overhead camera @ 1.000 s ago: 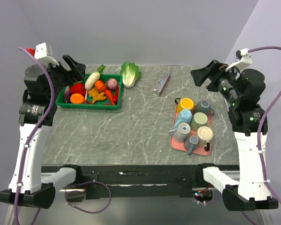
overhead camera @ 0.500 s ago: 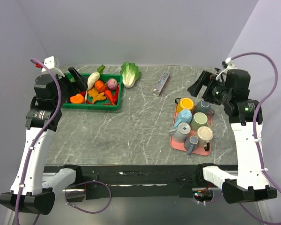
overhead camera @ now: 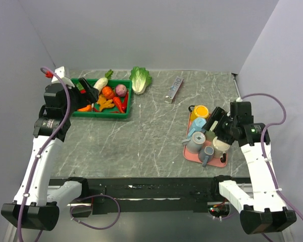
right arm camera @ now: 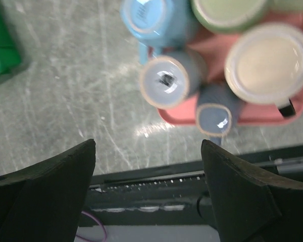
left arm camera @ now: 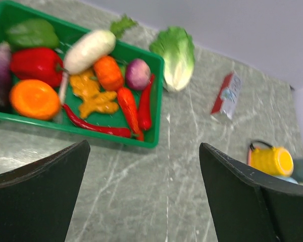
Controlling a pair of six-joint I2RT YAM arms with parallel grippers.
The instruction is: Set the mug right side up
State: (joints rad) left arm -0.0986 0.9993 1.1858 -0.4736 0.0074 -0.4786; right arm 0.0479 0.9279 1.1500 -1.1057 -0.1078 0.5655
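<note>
Several mugs stand bottom-up on a pink tray (overhead camera: 220, 163) at the right of the table. In the right wrist view I see a light blue mug (right arm camera: 149, 17), a grey-blue mug (right arm camera: 169, 80), a small dark blue mug (right arm camera: 214, 113) and a cream mug (right arm camera: 267, 63). A yellow mug (overhead camera: 200, 111) sits at the tray's far end. My right gripper (overhead camera: 215, 124) hangs open over the tray's middle and holds nothing. My left gripper (overhead camera: 89, 91) is open over the green tray (overhead camera: 96, 115), far from the mugs.
The green tray holds toy vegetables. A lettuce (overhead camera: 140, 79) and a silver packet (overhead camera: 174, 89) lie at the back of the table. The table's near edge with a black rail (right arm camera: 156, 176) runs just below the pink tray.
My right arm has swung down and toward the near side, from beyond the tray's far right corner to over the mugs. The left arm has shifted slightly right over the green tray.
</note>
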